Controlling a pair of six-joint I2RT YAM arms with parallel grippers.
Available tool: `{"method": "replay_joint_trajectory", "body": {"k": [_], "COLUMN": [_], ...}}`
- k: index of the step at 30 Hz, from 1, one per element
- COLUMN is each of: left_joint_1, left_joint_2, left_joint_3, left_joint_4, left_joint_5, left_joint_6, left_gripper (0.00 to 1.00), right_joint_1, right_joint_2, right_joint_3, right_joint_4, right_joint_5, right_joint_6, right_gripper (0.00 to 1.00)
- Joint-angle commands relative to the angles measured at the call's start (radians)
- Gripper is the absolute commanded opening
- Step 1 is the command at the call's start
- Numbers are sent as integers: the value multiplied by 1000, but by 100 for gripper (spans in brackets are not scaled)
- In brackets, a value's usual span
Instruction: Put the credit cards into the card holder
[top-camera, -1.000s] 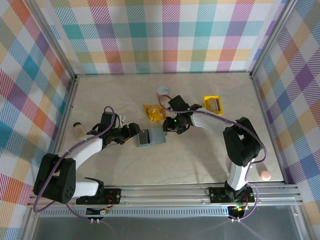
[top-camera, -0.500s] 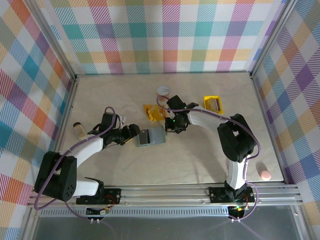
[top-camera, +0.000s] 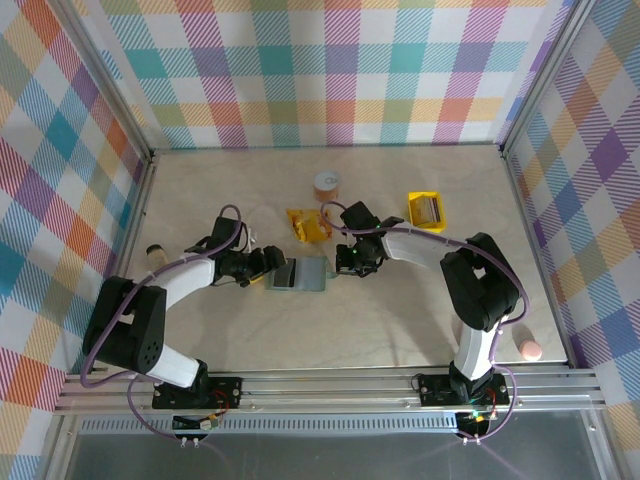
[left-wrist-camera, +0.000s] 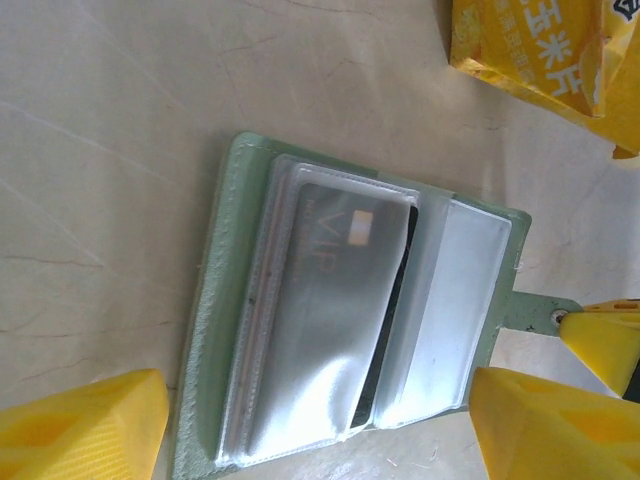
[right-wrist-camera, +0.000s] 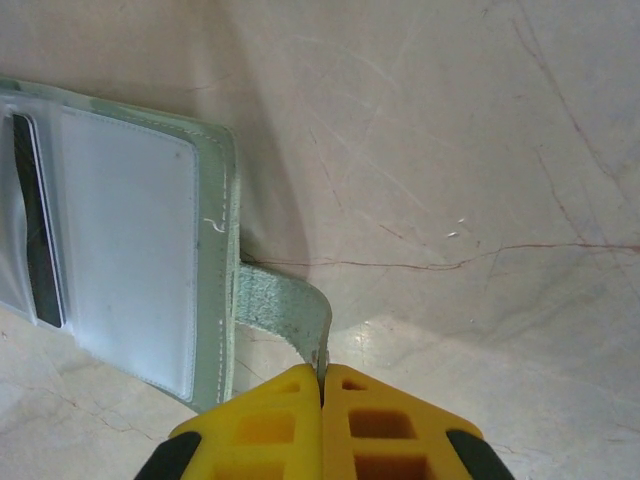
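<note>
Pale stone-look worktop with thin wavy lines. Bright checked walls on left, right and far sides. Shiny metal rail along near edge.

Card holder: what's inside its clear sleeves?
A grey VIP card sits in one sleeve of the card holder; the neighbouring sleeve looks empty. Anything beneath that card is hidden.

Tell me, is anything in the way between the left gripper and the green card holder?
Nothing visible is. The open left gripper hangs right over the opened card holder, while the right gripper pinches its strap.
</note>
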Motion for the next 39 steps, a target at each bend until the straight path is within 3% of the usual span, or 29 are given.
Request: {"method": "replay_joint_trajectory", "body": {"k": [1,9,39], "left_joint_1": [-30,-66,-89], "left_joint_2": [16,60,118], "left_joint_3": [53,115,126], "left_joint_4": [-62,-168,-121], "left_joint_5": [-49,-176,-114], "left_joint_6": [90,143,105], "left_gripper": [79,79,77], "right_joint_1": [4,5,4], "right_joint_2": [-24,-19,-3], "right_joint_3": [-9,-2,12], "right_joint_4": [32,34,39], "right_joint_5": [-32,-36,-48], "right_joint_6": [22,23,23], "right_gripper": [0,0,0]}}
